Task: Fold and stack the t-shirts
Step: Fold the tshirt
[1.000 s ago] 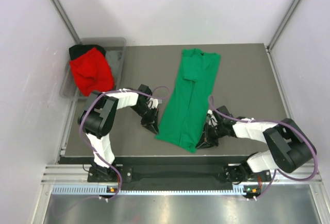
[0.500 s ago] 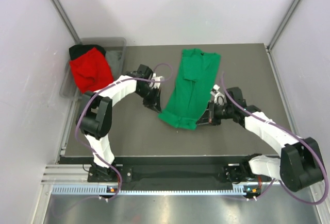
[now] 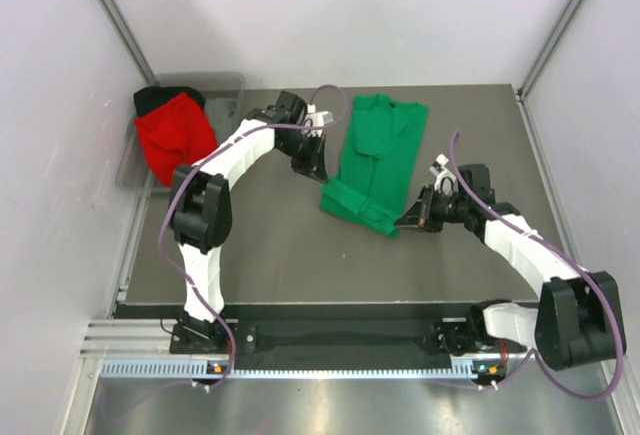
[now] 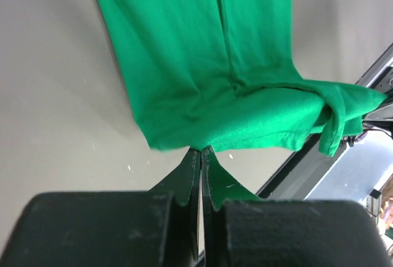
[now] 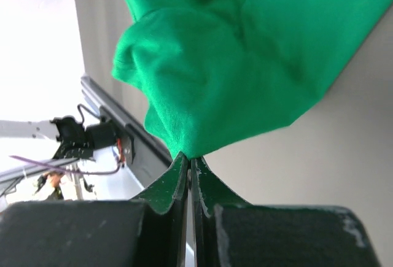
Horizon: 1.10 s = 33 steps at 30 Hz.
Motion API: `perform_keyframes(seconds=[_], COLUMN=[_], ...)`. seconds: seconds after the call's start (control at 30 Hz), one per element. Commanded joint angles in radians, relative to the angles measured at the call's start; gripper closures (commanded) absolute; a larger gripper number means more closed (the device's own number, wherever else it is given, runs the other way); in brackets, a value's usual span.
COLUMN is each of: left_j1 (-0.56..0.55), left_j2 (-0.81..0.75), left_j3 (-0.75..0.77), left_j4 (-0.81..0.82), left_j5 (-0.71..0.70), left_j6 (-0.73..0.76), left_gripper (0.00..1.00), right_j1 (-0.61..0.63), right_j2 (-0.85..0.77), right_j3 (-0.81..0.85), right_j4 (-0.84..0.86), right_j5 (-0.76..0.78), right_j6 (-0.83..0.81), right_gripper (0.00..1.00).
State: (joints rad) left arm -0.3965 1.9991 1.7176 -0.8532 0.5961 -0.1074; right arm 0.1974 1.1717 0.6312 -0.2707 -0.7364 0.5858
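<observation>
The green t-shirt [image 3: 375, 150] lies lengthwise on the table's middle, its near end lifted and doubled back toward the collar. My left gripper [image 3: 320, 177] is shut on the shirt's near left corner, with cloth pinched between the fingertips in the left wrist view [image 4: 201, 151]. My right gripper [image 3: 402, 223] is shut on the near right corner, also shown in the right wrist view [image 5: 188, 156]. The shirt fills part of both wrist views [image 4: 209, 58] [image 5: 245, 52]. The red t-shirt [image 3: 176, 137] and the black t-shirt [image 3: 153, 98] sit in the bin at the far left.
The grey plastic bin [image 3: 225, 105] stands at the table's far left corner. The dark table top [image 3: 270, 255] ends at a metal rail at its near edge [image 3: 330, 335]. White walls close in on both sides.
Both grippers have carried the shirt's near hem away from the arm bases toward the collar. The shirt now looks shorter, with a fold across its near part.
</observation>
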Motion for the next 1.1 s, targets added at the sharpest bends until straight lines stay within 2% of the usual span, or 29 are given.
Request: perform_keyframes(seconds=[0.0,0.13,0.3,0.53,0.73,1.07], left_j1=[0.001,-0.002,-0.002,-0.002,-0.004,-0.005], left_j2=[0.059,0.135,0.182,0.256,0.336,0.395], left_j3=[0.065,0.158,0.183,0.281,0.391,0.459], left_j4=[0.014,0.02,0.118,0.144,0.144,0.147], left_j5=[0.042,0.051,0.038,0.044,0.031,-0.024], left_j6=[0.011,0.0,-0.023,-0.048,-0.063,-0.049], left_gripper=[1.0,1.0,1.0,1.0,1.0,1.0], right_j1=[-0.044,-0.087,-0.121,-0.133,-0.138,-0.162], right_j2=[0.045,0.15,0.255,0.394,0.451,0.517], right_j3=[0.061,0.129,0.208,0.305,0.341,0.392], right_j4=[0.071,0.074,0.099,0.137,0.163,0.208], right_j5=[-0.006,0.003,0.002,0.008,0.02,0.046], right_j6=[-0.072,-0.13,-0.176,-0.199,-0.198,-0.202], right_gripper=[1.0,1.0,1.0,1.0,1.0,1.0])
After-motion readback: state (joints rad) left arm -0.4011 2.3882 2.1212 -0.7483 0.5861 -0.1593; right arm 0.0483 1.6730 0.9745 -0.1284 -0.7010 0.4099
